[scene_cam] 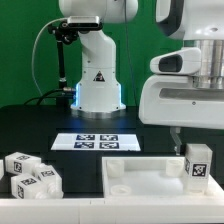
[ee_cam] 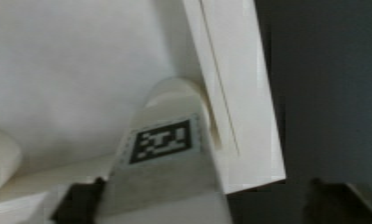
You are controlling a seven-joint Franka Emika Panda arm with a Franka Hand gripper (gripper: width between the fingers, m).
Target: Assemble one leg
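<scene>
Leg (ee_cam: pixel 165 150) between still closing end effector (ee_cam: pixel 201 195) fingers, against panel (scene_cam: pixel 140 178) rim.

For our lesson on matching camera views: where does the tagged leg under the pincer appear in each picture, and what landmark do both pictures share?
Exterior view: the leg stands at the right corner of the white panel, just below the pincer.
Wrist view: the leg is in the lower centre, its tag facing the camera, between the two dark fingertips.
Shared landmark: the white panel's raised rim beside the leg.
</scene>
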